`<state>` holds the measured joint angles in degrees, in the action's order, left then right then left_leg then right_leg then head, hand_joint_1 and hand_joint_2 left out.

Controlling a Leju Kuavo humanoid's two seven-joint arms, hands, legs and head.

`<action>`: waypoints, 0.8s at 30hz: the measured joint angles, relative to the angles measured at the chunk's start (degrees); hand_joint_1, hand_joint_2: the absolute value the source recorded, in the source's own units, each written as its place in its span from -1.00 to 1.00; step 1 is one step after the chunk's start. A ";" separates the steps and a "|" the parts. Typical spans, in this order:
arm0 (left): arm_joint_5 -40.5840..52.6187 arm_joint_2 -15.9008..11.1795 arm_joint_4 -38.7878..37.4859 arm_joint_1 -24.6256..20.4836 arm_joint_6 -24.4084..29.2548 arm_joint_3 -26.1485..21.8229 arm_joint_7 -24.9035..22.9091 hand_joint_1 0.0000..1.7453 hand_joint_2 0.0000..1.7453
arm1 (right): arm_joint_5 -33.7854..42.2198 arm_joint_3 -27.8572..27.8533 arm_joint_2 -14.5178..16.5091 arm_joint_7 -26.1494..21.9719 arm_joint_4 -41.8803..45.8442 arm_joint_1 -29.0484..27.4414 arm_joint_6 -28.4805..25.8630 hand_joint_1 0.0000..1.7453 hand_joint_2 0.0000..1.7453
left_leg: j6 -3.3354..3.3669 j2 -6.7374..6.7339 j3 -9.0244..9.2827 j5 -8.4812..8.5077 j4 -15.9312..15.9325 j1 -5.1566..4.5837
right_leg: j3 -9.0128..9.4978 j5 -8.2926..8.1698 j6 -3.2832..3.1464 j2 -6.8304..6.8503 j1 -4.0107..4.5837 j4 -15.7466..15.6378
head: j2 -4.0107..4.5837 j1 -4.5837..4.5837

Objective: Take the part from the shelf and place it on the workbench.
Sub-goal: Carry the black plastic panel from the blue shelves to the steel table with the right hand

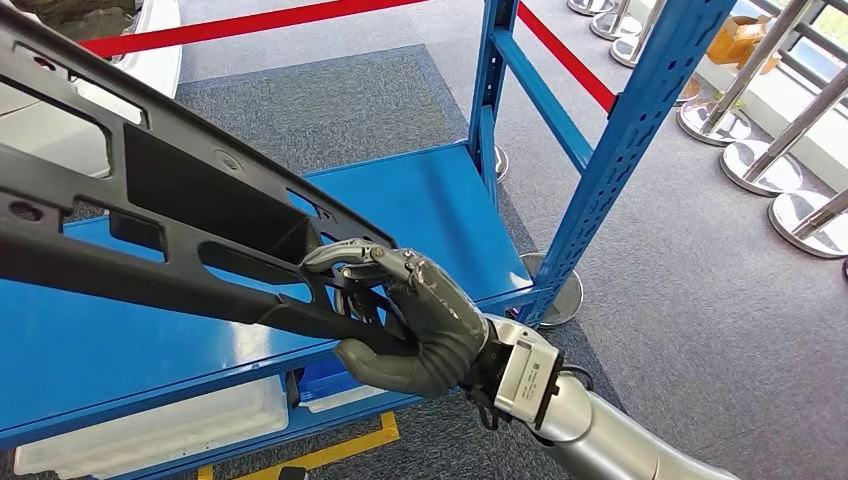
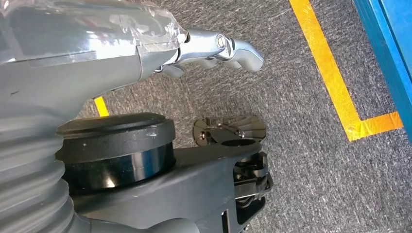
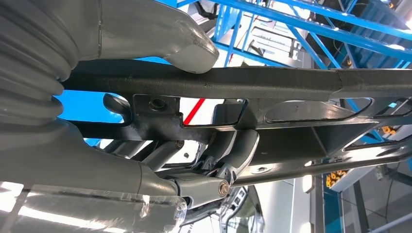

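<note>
no readable text, labels or numbers anywhere

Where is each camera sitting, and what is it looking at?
Head view: high on the robot, looking down at the blue shelf; the right hand grips the long black part.
Left wrist view: behind the left hand, facing grey carpet with yellow tape; the hand holds nothing, fingers partly curled.
Right wrist view: behind the right hand, looking along the part.
Head and right wrist views share the part, the hand and the shelf.

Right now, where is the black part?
The black part is gripped by the right hand, held above the blue shelf, stretching toward the head view's upper left.
</note>
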<state>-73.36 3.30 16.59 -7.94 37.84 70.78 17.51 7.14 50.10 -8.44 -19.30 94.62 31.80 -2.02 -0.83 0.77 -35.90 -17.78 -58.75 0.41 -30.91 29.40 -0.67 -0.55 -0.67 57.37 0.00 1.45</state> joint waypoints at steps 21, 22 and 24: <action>-0.36 0.16 0.02 -0.77 -1.26 -0.38 -1.81 -1.00 1.00 | 0.84 0.13 1.13 -1.45 -3.80 0.44 0.42 1.00 1.00 | -0.79 -0.43 -1.92 2.18 -0.20 0.74 | 0.09 0.73 0.75 -0.09 -0.35 1.53 | 0.00 2.67; -0.33 0.16 0.01 -0.75 -1.32 -0.38 -1.80 -1.00 1.00 | 0.84 0.13 1.20 -1.48 -3.92 0.46 0.42 1.00 1.00 | -1.26 -0.38 -2.02 2.51 -0.16 0.76 | -0.27 0.45 0.25 -0.12 -0.36 1.40 | 0.00 2.56; -0.23 0.15 0.01 -0.73 -1.46 -0.39 -1.79 -1.00 1.00 | 0.84 0.13 1.36 -1.51 -4.11 0.48 0.48 1.00 1.00 | -1.97 -0.35 -2.75 1.13 -1.41 0.94 | -0.97 -0.40 -0.81 0.01 -0.44 1.09 | 0.00 2.25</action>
<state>-73.59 3.45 16.60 -8.68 36.38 70.39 15.72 7.98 50.23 -7.08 -20.82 90.51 32.28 -1.54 -2.80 0.42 -38.64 -16.64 -60.16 1.35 -31.89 29.00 -1.48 -0.53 -1.11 58.46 0.00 3.70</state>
